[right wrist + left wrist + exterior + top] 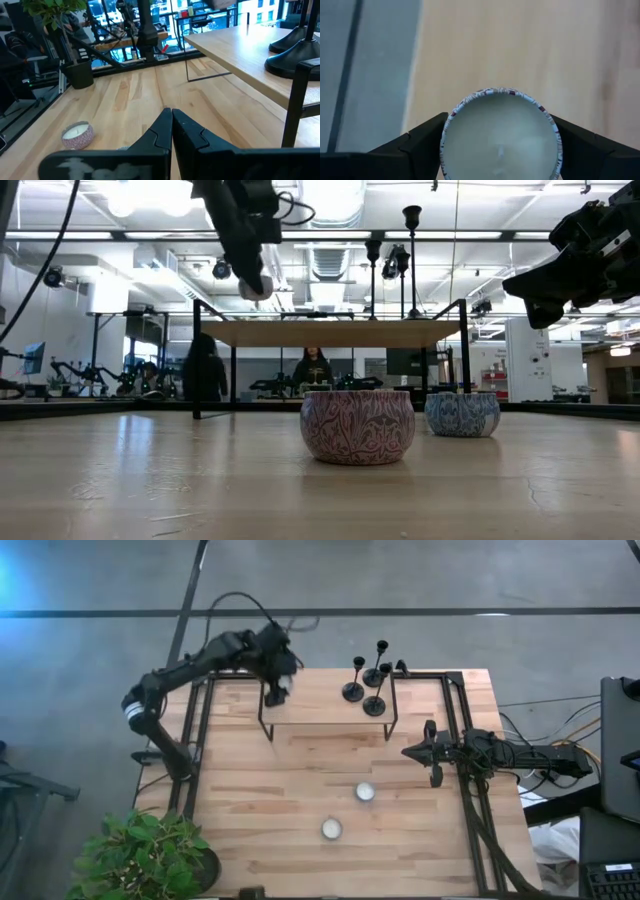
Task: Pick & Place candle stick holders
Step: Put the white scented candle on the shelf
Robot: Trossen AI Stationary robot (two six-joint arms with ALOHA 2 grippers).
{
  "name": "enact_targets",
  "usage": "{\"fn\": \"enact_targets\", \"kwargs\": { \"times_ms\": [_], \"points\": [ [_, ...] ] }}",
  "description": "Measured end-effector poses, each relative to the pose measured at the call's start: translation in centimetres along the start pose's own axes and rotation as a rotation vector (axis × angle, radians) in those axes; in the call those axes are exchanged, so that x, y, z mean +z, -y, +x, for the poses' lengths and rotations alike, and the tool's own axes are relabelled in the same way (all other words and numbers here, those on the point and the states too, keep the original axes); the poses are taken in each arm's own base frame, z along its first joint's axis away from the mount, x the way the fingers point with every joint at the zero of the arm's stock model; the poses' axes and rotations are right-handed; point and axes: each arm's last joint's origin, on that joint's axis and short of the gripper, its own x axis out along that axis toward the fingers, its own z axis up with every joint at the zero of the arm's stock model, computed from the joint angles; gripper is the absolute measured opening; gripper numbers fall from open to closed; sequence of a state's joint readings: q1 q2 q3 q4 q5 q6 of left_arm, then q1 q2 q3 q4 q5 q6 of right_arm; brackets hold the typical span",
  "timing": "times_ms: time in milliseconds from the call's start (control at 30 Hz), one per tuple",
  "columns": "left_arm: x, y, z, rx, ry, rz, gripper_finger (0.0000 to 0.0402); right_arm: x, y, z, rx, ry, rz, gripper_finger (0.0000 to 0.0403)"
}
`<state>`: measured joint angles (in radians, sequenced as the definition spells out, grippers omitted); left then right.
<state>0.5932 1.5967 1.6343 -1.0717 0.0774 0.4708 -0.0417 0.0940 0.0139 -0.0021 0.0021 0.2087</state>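
Three candlestick holders (367,680) stood on the raised shelf (320,705); left gripper (276,688) clamped a candle tin (500,136), right gripper (412,752) pressed together.

Both arms are dark, jointed and slim; the left arm (200,665) wears a pale band near its base, and black cables trail from the right arm (510,753). Each tool has two black, wedge-shaped fingers (192,132).

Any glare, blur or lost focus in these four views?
High view: blue glare in one corner. Low view: ceiling lights blow out, the candle stick holders go to silhouette. Left wrist view: the tabletop looks soft. Right wrist view: near casing smeared.
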Motion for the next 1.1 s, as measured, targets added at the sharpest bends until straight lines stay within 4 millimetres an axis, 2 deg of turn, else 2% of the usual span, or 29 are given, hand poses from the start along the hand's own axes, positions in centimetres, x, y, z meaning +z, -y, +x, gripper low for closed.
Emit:
{"fn": "enact_targets", "kwargs": {
  "times_ms": [133, 267, 467, 833, 1100],
  "points": [
    [0.1, -2.6, 0.1, 0.028, 0.014, -0.098, 0.0309, 0.0, 0.0, 0.0, 0.0, 0.0, 0.0, 0.0009],
    [1.0, -3.8, 1.0, 0.006, 0.002, -0.207, 0.0309, 0.0, 0.0, 0.0, 0.0, 0.0, 0.0, 0.0009],
    [1.6, -4.7, 3.1, 0.007, -0.166, -0.239, 0.0309, 0.0, 0.0, 0.0, 0.0, 0.0, 0.0, 0.0009],
    [1.5, -5.4, 2.9, 0.045, -0.201, -0.286, 0.0309, 0.0, 0.0, 0.0, 0.0, 0.0, 0.0, 0.0009],
    [0.4, -5.8, 3.9, 0.042, -0.246, -0.306, 0.0309, 0.0, 0.0, 0.0, 0.0, 0.0, 0.0, 0.0009]
  ]
}}
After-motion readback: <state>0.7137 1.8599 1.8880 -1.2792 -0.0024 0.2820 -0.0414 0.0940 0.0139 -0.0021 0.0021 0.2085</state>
